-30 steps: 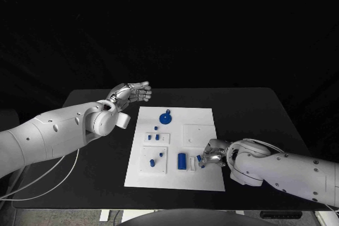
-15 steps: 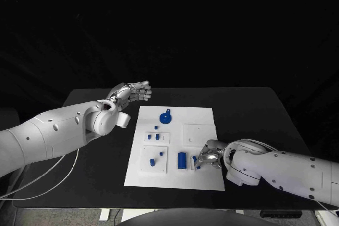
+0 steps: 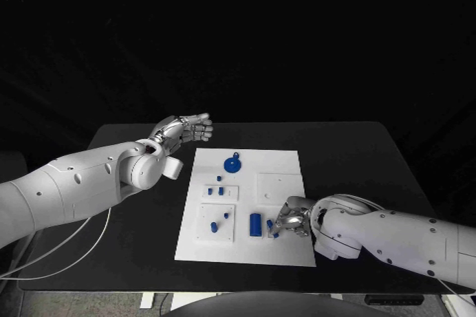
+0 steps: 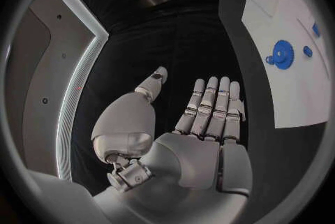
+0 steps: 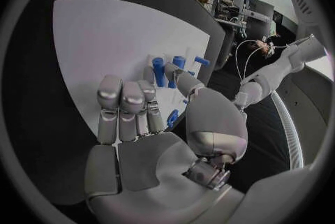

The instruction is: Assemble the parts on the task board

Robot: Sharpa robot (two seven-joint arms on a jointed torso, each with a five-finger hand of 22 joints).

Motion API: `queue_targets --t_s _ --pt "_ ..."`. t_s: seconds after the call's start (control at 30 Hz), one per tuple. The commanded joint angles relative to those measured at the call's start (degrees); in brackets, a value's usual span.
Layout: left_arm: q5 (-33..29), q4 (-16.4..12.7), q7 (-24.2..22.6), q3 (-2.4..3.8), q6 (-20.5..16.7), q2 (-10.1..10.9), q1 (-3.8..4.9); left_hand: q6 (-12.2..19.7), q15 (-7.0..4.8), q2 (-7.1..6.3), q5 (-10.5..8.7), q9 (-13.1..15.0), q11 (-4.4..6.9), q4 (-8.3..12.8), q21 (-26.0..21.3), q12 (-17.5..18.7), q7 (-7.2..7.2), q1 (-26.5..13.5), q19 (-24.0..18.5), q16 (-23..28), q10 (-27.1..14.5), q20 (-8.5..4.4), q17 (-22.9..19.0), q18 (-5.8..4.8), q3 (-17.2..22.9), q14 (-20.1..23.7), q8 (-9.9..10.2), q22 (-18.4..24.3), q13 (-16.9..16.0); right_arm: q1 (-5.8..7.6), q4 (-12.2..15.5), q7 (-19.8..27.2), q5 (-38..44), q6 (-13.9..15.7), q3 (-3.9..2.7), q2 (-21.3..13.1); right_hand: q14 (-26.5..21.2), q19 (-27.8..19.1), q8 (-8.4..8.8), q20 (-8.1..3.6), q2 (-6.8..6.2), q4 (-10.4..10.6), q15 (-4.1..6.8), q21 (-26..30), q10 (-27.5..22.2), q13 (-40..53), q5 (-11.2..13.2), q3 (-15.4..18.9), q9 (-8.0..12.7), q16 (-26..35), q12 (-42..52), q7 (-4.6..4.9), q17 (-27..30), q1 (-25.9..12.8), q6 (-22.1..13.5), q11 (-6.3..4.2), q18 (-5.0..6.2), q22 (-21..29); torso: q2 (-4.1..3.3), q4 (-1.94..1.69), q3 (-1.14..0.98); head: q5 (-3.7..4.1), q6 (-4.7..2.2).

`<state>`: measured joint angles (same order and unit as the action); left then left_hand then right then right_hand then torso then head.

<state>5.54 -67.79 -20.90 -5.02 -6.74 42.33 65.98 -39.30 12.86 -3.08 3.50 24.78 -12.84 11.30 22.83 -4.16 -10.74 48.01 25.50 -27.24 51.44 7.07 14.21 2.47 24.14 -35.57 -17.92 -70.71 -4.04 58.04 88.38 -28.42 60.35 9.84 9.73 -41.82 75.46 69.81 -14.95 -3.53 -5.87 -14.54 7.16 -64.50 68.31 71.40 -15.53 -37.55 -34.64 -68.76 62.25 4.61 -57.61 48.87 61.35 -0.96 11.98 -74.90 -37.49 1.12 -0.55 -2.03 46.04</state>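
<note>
Head view: right hand (image 3: 294,219) hovers beside a blue part (image 3: 256,225); whether it holds anything is unclear. Left hand (image 3: 184,130) open, farther away.

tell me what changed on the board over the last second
The right robot hand slid a little across the task board toward the robot's left, closing on the long blue part near the front edge. Whether it holds the small blue part at its fingertips cannot be told. The left robot hand stayed raised off the board with fingers straight, and the blue gear and other parts kept their places.
</note>
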Motion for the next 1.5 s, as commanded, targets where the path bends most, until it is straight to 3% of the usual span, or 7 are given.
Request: queue_targets --t_s 0.03,0.37,0.47,0.73,0.8,0.93,1.5 --pt "0.33 -0.19 -0.17 0.03 0.84 -0.02 0.04 0.34 0.1 -0.3 -0.37 -0.08 0.0 -0.28 -0.22 0.27 -1.88 -0.21 0.4 0.21 -0.43 0.07 0.05 0.92 0.1 0.27 0.19 -0.08 0.06 -0.04 0.04 -0.16 -0.31 -1.83 0.02 0.13 -0.14 0.02 0.23 -0.28 -0.14 0.05 0.45 0.21 0.75 0.05 0.32 0.48 0.07 -0.03 0.04 0.06 -0.06 -0.58 0.24 -0.72 3.02 -0.75 0.01 0.02 -0.02 -0.17 0.04" --pt "0.36 -0.18 -0.08 0.02 0.89 0.0 0.04 0.38 0.12 -0.3 -0.37 -0.09 -0.02 -0.32 -0.2 0.28 -1.89 -0.19 0.5 0.2 -0.47 0.06 0.07 0.96 0.11 0.24 0.2 -0.11 0.06 -0.04 -0.72 -0.87 -0.22 -3.56 0.02 0.27 -0.18 -0.1 0.36 -0.21 0.13 0.97 0.43 0.31 0.55 0.02 1.15 1.24 0.23 0.04 -0.12 0.09 -0.06 -2.14 0.2 -0.69 3.02 -0.76 0.01 0.03 -0.04 -0.3 0.04" --pt "0.48 -0.15 -0.03 0.02 0.92 -0.04 0.04 0.38 0.12 -0.3 -0.37 -0.09 -0.03 -0.32 -0.19 0.29 -1.89 -0.17 0.52 0.2 -0.47 0.06 0.08 0.97 0.12 0.24 0.2 -0.12 0.07 -0.05 -0.87 -0.87 -0.14 -3.98 0.02 0.46 -0.21 -0.2 0.43 -0.24 0.1 1.21 0.45 0.36 0.39 -0.03 3.11 1.38 0.31 0.07 -0.25 0.07 -0.08 -2.77 0.18 -0.7 3.02 -0.79 0.0 0.02 -0.07 -0.57 -0.12" --pt "0.49 -0.15 0.01 0.01 0.96 -0.1 0.04 0.39 0.12 -0.3 -0.36 -0.09 -0.03 -0.32 -0.19 0.28 -1.89 -0.12 0.56 0.2 -0.48 0.06 0.09 0.99 0.14 0.23 0.19 -0.13 0.07 -0.05 -0.95 -0.27 -0.09 -3.9 0.03 0.68 -0.22 -0.28 0.51 -0.25 0.29 1.96 0.44 0.42 0.32 -0.03 4.41 1.35 0.43 0.1 -0.31 0.07 -0.1 -3.8 0.2 -0.68 3.02 -0.8 0.0 0.07 -0.07 -0.49 -0.05" --pt "0.5 -0.13 0.01 0.01 0.96 -0.11 0.04 0.39 0.12 -0.3 -0.37 -0.09 -0.03 -0.32 -0.19 0.29 -1.89 -0.12 0.57 0.21 -0.49 0.06 0.09 0.99 0.14 0.23 0.19 -0.13 0.07 -0.05 -0.96 0.05 -0.09 -3.85 0.03 0.73 -0.22 -0.32 0.55 -0.31 -0.13 2.49 0.46 0.46 0.26 -0.04 7.42 1.23 0.49 0.13 -0.36 0.05 -0.12 -4.39 0.19 -0.71 3.02 -0.81 0.01 0.07 -0.08 -0.46 -0.07" --pt "0.5 -0.11 0.03 -0.01 0.96 -0.08 0.04 0.39 0.12 -0.31 -0.37 -0.09 -0.03 -0.33 -0.19 0.29 -1.89 -0.12 0.59 0.21 -0.49 0.07 0.09 1.0 0.14 0.23 0.19 -0.14 0.07 -0.05 -0.95 1.36 -0.81 -4.31 0.03 0.77 -0.24 -0.4 0.64 -0.42 -0.67 3.42 0.49 0.51 0.11 -0.07 9.93 0.8 0.62 0.18 -0.49 0.06 -0.14 -5.26 0.18 -0.72 3.02 -0.84 0.02 0.04 -0.07 -0.45 -0.08" --pt "0.5 -0.11 0.08 -0.06 0.91 0.0 0.04 0.41 0.13 -0.33 -0.37 -0.08 -0.04 -0.37 -0.21 0.29 -1.9 -0.11 0.64 0.22 -0.51 0.08 0.11 1.02 0.14 0.24 0.18 -0.16 0.07 -0.05 -0.5 2.58 -0.92 -2.88 0.01 0.3 -0.26 -0.42 0.71 -0.54 -1.16 4.03 0.5 0.53 -0.01 -0.08 11.38 0.52 0.71 0.23 -0.57 0.08 -0.18 -5.76 0.12 -0.71 3.02 -0.86 0.03 0.04 -0.05 -0.58 -0.14"
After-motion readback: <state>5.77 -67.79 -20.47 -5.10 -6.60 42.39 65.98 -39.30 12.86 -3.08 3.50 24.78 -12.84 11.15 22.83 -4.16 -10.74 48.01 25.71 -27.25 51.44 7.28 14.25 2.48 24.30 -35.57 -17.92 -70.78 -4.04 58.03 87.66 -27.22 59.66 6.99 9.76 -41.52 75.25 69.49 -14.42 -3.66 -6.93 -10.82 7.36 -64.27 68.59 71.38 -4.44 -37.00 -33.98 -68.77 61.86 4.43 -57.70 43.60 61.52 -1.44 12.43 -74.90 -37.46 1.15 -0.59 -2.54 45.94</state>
